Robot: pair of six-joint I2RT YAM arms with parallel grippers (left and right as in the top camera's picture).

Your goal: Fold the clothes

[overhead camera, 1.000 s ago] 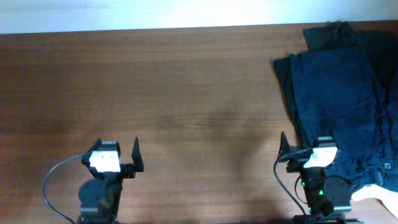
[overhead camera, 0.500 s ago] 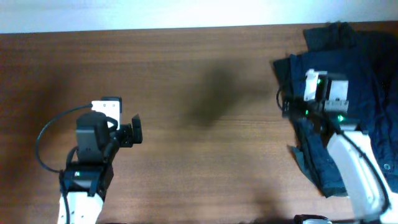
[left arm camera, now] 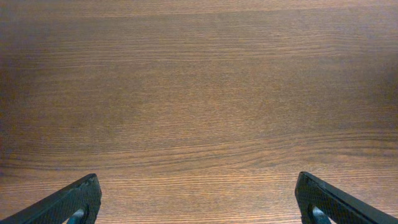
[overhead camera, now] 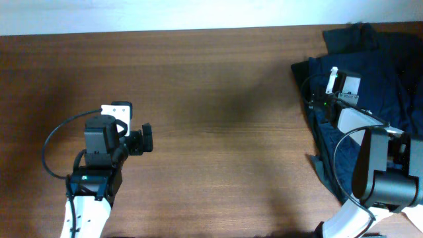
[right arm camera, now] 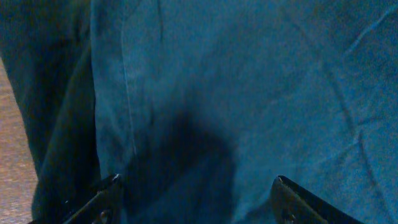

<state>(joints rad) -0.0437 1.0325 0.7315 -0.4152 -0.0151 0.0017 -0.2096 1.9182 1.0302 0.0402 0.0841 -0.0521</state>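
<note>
Shorts [overhead camera: 380, 69], navy, lie atop black garments [overhead camera: 299, 71] at the far right corner of the desk [overhead camera: 218, 99]; the right gripper [right arm camera: 196, 190] has just swung over them, jaws apart, poised to grasp; the left gripper [left arm camera: 199, 193], also spread, hovers over bare wood

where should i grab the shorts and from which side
I'd pinch the left edge of the shorts, coming from above on the bare side of the table. They lie flat, so only an edge gives something to close on. The open right end effector hangs over that side.
</note>
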